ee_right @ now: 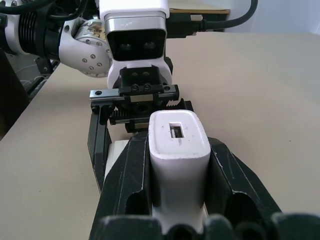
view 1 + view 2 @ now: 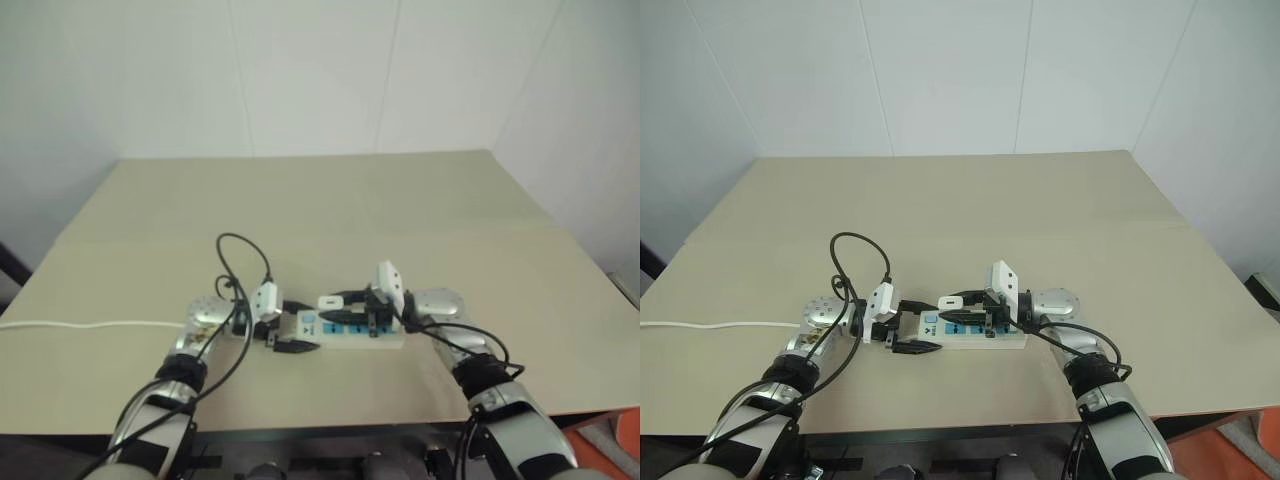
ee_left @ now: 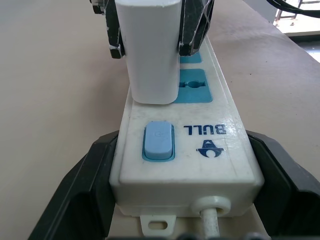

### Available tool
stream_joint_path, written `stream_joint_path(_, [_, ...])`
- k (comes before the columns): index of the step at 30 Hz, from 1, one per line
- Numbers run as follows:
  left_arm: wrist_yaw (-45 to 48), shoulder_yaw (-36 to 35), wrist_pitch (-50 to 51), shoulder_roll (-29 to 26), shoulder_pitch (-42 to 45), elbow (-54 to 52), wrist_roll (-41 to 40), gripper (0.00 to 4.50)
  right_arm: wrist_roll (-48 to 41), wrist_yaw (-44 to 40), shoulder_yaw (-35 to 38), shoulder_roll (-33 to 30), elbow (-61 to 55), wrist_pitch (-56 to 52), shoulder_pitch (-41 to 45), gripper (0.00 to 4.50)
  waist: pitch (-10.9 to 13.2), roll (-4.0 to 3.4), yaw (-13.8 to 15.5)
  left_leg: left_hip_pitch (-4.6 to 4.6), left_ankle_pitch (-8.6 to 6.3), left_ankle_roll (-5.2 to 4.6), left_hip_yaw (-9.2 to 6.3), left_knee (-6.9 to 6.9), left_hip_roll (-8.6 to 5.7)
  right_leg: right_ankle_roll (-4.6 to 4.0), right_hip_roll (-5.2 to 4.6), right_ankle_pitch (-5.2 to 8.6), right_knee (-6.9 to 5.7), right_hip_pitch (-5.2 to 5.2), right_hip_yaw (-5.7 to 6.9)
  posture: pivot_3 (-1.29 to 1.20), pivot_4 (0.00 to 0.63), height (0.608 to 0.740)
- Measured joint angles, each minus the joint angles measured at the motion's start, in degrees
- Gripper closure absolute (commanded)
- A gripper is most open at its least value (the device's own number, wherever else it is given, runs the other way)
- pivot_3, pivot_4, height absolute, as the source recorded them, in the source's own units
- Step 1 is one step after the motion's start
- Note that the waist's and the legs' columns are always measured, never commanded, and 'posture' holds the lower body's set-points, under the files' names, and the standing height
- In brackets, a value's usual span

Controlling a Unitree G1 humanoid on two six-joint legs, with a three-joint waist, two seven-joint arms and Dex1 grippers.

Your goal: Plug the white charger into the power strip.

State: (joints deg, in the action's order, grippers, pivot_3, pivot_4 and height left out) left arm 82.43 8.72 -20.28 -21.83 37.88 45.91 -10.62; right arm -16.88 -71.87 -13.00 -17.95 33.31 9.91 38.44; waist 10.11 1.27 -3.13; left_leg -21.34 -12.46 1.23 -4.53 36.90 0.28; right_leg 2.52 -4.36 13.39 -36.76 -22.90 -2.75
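Note:
The power strip, a white bar with blue sockets and a blue switch, lies on the tan table near its front edge. My left gripper is shut on the strip's switch end, one black finger on each long side. The white charger is clamped between my right gripper's fingers. It stands upright on the strip's top face just past the switch, beside the first blue socket. Its prongs are hidden.
The strip's white cord runs left across the table to the edge. Black arm cables loop above my left wrist. The far half of the table is bare. An orange object sits below the table's front right corner.

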Motion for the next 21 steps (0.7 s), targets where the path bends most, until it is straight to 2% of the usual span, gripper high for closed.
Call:
stream_joint_path(8, [0.34,-1.01,0.59,-1.45,-0.74,-0.16,-0.53,1.22,0.67,1.92,0.82,3.51,0.39,-2.12,0.18,3.35,0.00,-0.01,-0.97,0.17,0.00,0.00,0.00,-0.04,0.22,-0.06,0.24,0.02,-0.04,0.08,-0.01,0.00,0.150,0.740])
stream_joint_path(21, [-0.85,-0.17,1.39,0.16,-0.54,-0.61,0.14,1.22,2.10,-0.09,-0.96,-0.45,2.36,5.95,-0.11,3.35,-0.06,0.01,0.25,0.31,-0.02,0.00,0.00,-0.06,0.19,-0.08,0.15,0.05,0.22,0.44,0.09,0.00,0.150,0.740])
